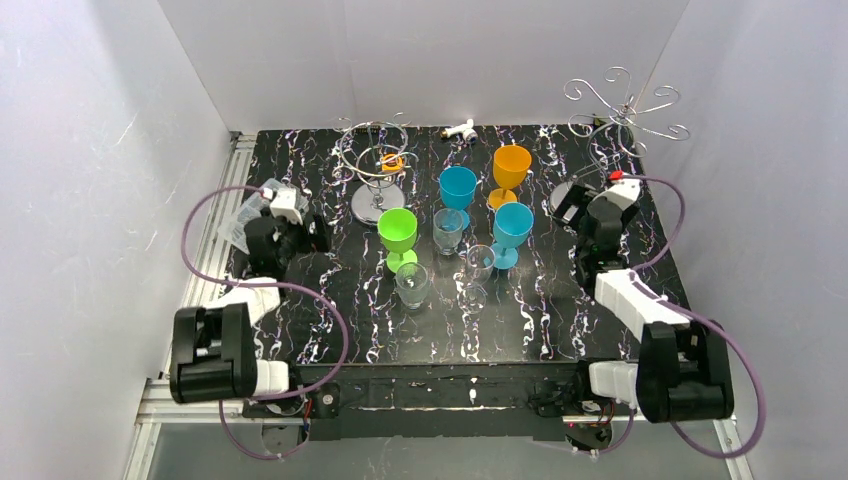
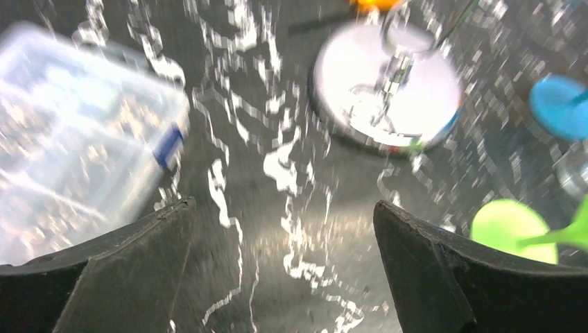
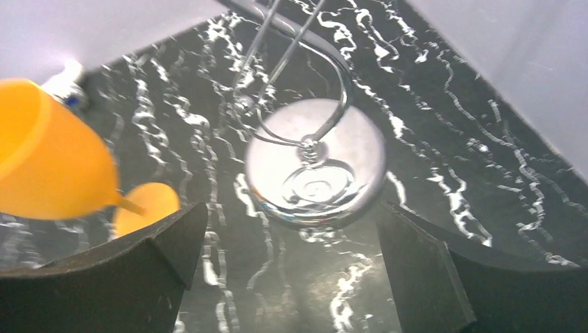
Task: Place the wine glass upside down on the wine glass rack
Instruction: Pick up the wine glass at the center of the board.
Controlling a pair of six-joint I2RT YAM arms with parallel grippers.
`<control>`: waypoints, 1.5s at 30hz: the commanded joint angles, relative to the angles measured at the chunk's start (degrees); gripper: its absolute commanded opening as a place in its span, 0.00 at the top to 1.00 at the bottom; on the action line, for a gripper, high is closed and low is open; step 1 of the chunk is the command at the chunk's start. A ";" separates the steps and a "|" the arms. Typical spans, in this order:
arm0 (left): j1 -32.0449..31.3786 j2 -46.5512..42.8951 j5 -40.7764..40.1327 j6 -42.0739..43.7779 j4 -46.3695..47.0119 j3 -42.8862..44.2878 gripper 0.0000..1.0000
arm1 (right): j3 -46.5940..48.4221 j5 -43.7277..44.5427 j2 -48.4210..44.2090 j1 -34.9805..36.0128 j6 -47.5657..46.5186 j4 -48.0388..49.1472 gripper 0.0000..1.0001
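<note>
**Left claw** (image 2: pixel 284 208): fully open, holding nothing. It hangs low over the table (image 1: pixel 330 330) at the left side. The clear plastic box (image 2: pixel 76 139) lies to its left. The round base of the loop stand (image 2: pixel 385 90) lies ahead and the foot of the green glass (image 2: pixel 513 229) to the right. This view is blurred.

**Right claw** (image 3: pixel 291 208): fully open, holding nothing. It hangs just short of the rack (image 3: pixel 315 173), pointing at the round base. The orange glass (image 3: pixel 48 159) stands upright to its left, clear of my fingers.

**Rack:** it stands at the far right corner of the table, with its scroll arms above my right wrist and no glass hung on them.

**Glasses** (image 1: pixel 479 262): seven stand upright in mid-table, between the loop stand and the rack. They are one orange, two blue, one green and three clear. I cannot tell which one is the task's.
</note>
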 commanded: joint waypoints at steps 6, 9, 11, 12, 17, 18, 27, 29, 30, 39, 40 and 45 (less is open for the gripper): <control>2.29 -8.77 6.45 -5.93 -46.99 24.64 0.01 | 15.39 -21.92 -6.13 0.32 12.27 -26.14 0.00; 2.45 -4.01 5.65 -3.21 -62.64 38.06 0.01 | 19.22 -17.03 -7.85 6.73 9.49 -30.05 0.00; 2.67 -0.71 4.86 -2.49 -70.71 47.20 0.01 | 22.88 -10.51 -7.66 13.98 6.55 -33.13 0.00; 2.85 0.91 5.15 -2.58 -74.10 50.66 0.01 | 25.19 -7.76 -6.63 17.40 5.47 -35.43 0.00; 6.10 4.77 12.00 -6.75 -82.75 61.64 0.01 | 43.81 1.33 3.92 31.41 3.43 -45.20 0.00; 6.70 4.67 14.31 -7.42 -82.69 62.32 0.01 | 47.56 2.33 6.47 33.22 3.16 -47.20 0.00; 7.17 4.22 22.84 -13.40 -81.96 65.57 0.01 | 71.14 1.74 24.16 41.27 3.38 -54.36 0.07; 7.11 4.16 23.74 -13.92 -81.90 65.92 0.01 | 73.62 0.85 26.85 42.37 3.53 -54.88 0.10; 7.15 3.92 24.02 -14.14 -81.89 65.91 0.01 | 74.56 0.51 28.10 42.88 3.54 -55.15 0.11; 7.17 1.98 25.57 -12.07 -84.47 64.19 0.01 | 74.99 2.86 30.36 48.20 1.76 -58.98 0.19; 7.17 1.91 25.63 -11.86 -85.06 64.24 0.01 | 73.76 4.02 29.56 49.09 1.65 -59.50 0.19; 7.17 1.45 26.56 -10.84 -87.91 64.90 0.01 | 63.64 5.31 23.19 52.99 2.15 -60.31 0.21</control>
